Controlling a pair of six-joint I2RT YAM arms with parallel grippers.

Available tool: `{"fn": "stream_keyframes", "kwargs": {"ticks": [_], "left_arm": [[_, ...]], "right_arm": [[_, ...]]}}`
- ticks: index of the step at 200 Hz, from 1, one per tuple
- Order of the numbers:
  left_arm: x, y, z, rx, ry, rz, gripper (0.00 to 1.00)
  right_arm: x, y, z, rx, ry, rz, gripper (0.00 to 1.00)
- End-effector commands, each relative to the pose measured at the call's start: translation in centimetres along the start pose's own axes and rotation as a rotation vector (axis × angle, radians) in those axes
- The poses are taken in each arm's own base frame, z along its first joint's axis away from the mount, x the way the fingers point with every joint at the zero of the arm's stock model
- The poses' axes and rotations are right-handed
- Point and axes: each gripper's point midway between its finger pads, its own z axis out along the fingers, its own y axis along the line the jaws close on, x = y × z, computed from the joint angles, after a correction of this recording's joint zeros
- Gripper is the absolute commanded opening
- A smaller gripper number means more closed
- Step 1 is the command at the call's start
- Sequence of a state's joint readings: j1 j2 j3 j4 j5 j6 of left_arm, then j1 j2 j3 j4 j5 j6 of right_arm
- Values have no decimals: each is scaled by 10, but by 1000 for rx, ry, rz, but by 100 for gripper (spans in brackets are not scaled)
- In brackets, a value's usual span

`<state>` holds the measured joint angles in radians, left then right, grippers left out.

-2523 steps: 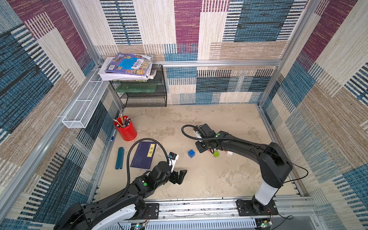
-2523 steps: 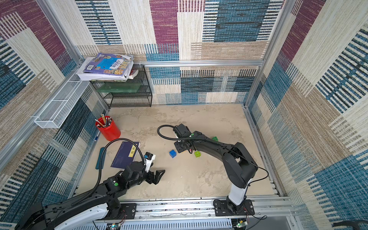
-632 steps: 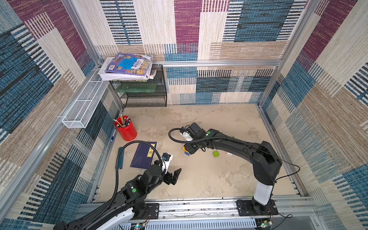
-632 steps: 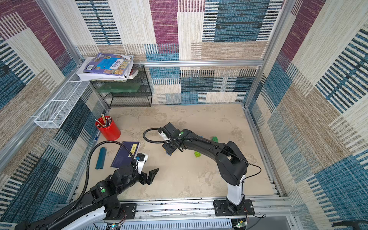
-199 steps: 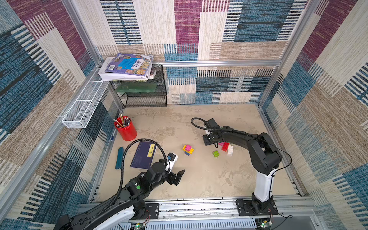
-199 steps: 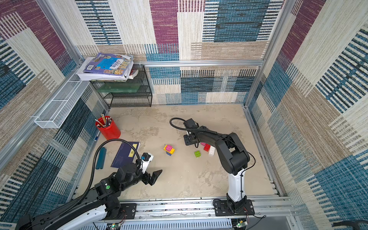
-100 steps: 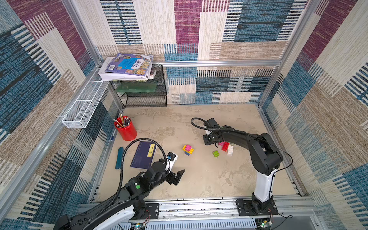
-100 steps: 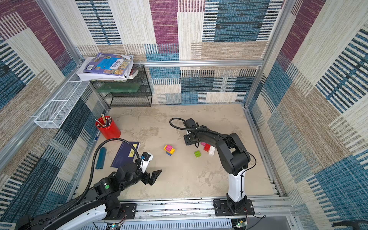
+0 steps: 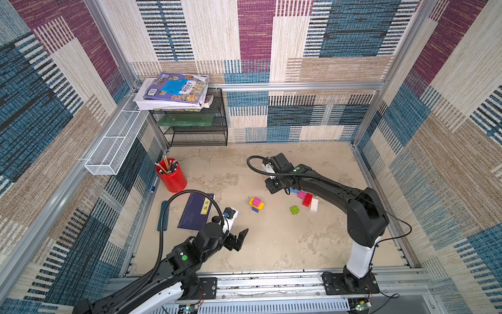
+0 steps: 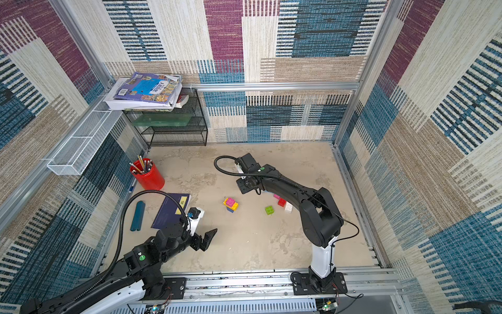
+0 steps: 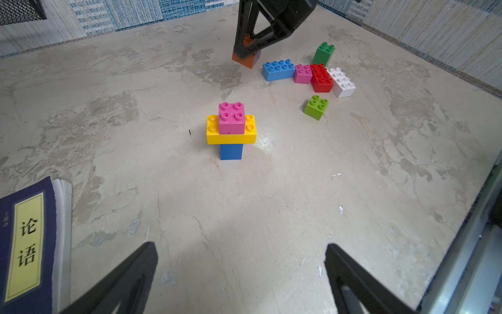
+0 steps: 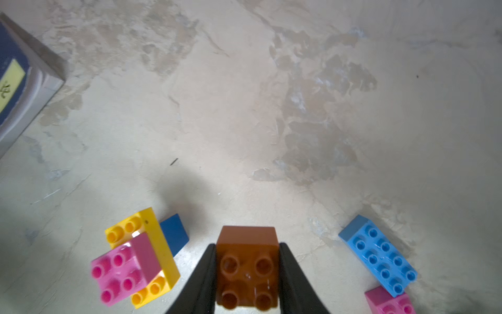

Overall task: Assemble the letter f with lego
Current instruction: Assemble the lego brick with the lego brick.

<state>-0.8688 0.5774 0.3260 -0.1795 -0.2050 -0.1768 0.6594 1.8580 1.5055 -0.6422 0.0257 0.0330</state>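
Moved since earlier: the right gripper (image 12: pixel 247 274) has left the stack (image 9: pixel 256 204) it was working over a few seconds ago and gone back to the loose bricks; the stack now carries a pink brick (image 11: pixel 231 118) on top, and within the last second the right fingers have narrowed. The left arm has barely shifted.
Right fingers: clenched on a brown brick (image 12: pixel 247 267), one finger on each side face, studs up; the left wrist view shows the brick (image 11: pixel 246 55) well clear of the table (image 11: pixel 271 217).
Left fingers: spread wide and empty, the left gripper (image 9: pixel 239 239) hanging near the front of the table, well apart from every brick.
Build so far: dark blue brick (image 11: pixel 231 151) at the bottom, yellow brick (image 11: pixel 231 134) crosswise over it, pink on top, standing alone mid-table.
Loose bricks: light blue brick (image 11: pixel 278 70), a second pink, red brick (image 11: pixel 321 77) and white brick (image 11: pixel 341 82) touching in a row just beside the right gripper, a dark green one behind them, a light green brick (image 11: pixel 316 106) apart.
Stage, as I judge it: carrying the next piece, most of the letter not yet built.
Risk: the stack rests on one narrow brick with nothing bracing it; an off-centre press could tip it.
Risk: the brown brick may twist in the grasp and its studs miss.
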Motion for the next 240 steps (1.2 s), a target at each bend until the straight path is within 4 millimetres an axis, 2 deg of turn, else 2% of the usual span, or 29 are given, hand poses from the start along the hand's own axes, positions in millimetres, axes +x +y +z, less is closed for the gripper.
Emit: {"fn": "stream_keyframes", "kwargs": {"ticks": [1, 63, 115, 240], "left_arm": [[-2, 5, -2, -27, -24, -6, 99], [-1, 8, -3, -39, -29, -15, 99], [0, 8, -2, -42, -27, -16, 99], [0, 8, -1, -43, -20, -14, 99]], "right_arm": [[-1, 16, -9, -40, 21, -79, 36], [-2, 50, -7, -110, 53, -209, 36], [5, 78, -9, -163, 63, -311, 35], [16, 88, 2, -208, 103, -364, 35]]}}
